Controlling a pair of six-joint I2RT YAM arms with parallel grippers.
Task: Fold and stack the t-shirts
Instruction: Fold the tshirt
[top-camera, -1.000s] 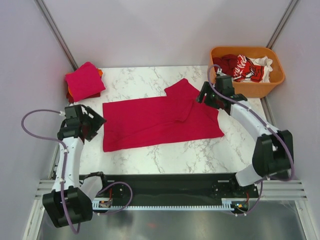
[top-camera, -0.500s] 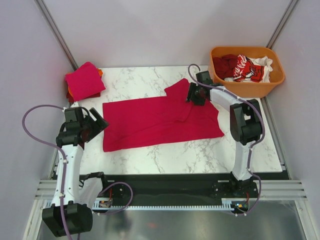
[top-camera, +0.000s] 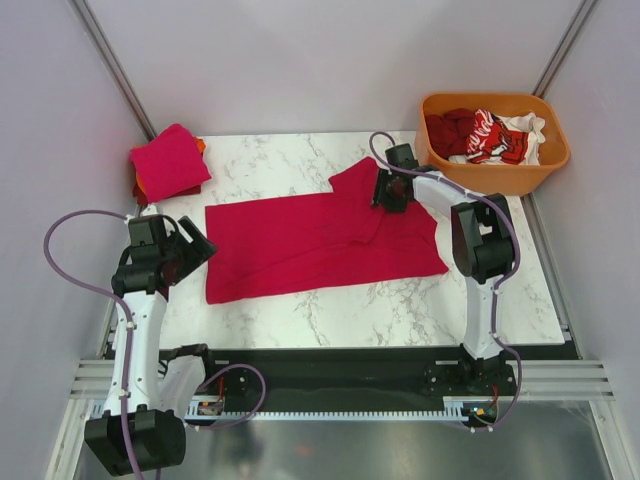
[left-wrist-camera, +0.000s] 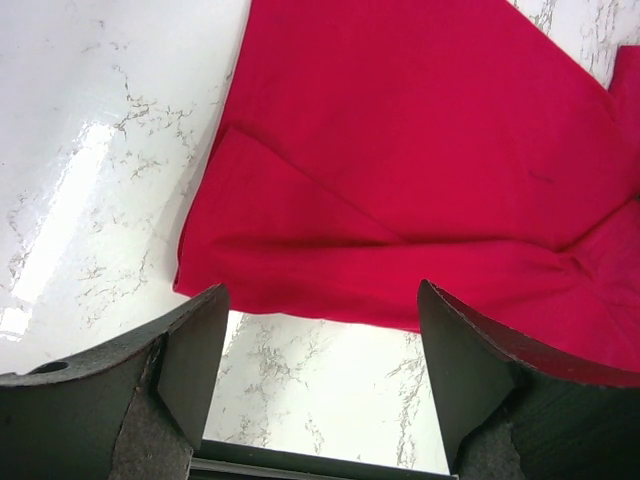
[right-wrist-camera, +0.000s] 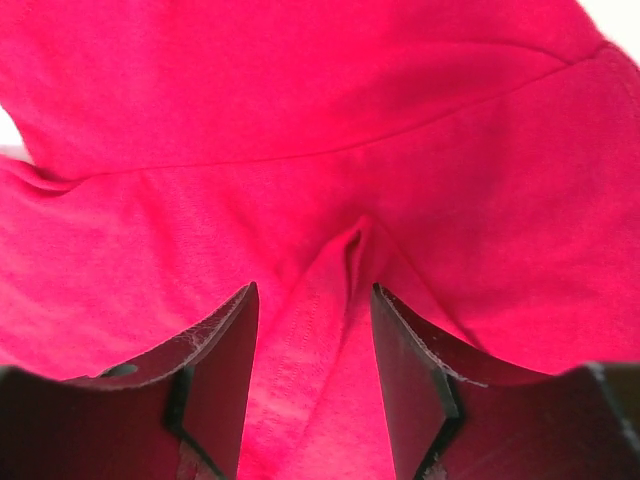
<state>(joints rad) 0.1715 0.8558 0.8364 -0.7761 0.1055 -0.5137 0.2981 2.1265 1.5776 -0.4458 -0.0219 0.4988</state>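
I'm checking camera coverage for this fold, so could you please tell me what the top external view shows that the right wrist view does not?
Only the top external view: the orange tub holding loose shirts, the folded stack at the far left corner, and the open left fingers. Only the right wrist view: a raised crease between the right fingers. Both: the spread crimson t-shirt under the right fingers.

White marble table (top-camera: 300, 150), grey-veined. A crimson shirt (top-camera: 310, 245) lies spread flat across its middle, long side running left to right, with one flap sticking out toward the far edge near the right end. At the far left corner sits a folded stack (top-camera: 168, 162) — pink-red on top, orange and dark red edges beneath. An orange tub (top-camera: 495, 180) stands at the far right corner.
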